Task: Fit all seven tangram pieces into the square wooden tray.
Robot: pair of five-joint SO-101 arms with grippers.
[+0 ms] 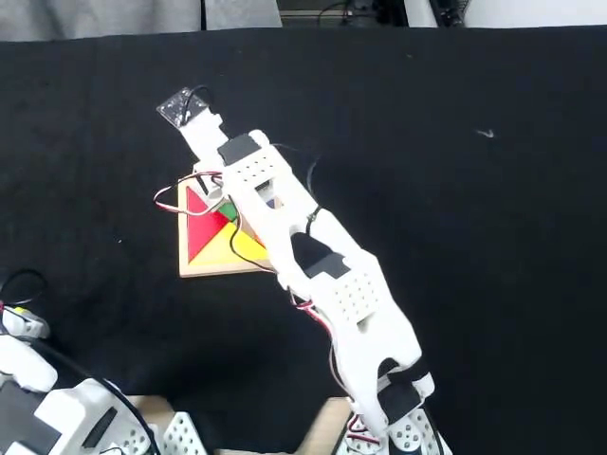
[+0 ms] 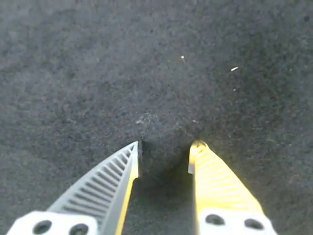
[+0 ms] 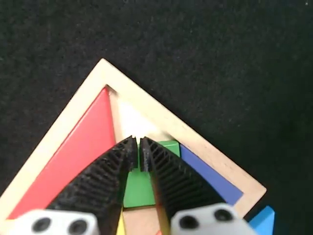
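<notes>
On the black worktop [image 1: 474, 237], left of centre in the high view, lies the square wooden tray [image 1: 204, 272], partly covered by the right arm [image 1: 351, 294], which stretches over it from the near edge. Within the tray a red triangle [image 1: 199, 227] and a yellow piece [image 1: 237, 248] are visible beside the arm. From the right wrist view, the right end effector [image 3: 137, 147] hangs above the tray's interior with its black ribbed fingers drawn to a narrow slit; its tips stand over the border between a pale bare patch of tray floor [image 3: 132, 120] and a green piece [image 3: 168, 147]. A dark blue piece [image 3: 210, 176] lies along the rim [image 3: 195, 142] next to the green one, and a light blue piece [image 3: 264, 215] shows just beyond the tray's corner. Elsewhere, the left end effector [image 2: 166, 147] is held over bare worktop, its fingers moderately spread with nothing between them.
</notes>
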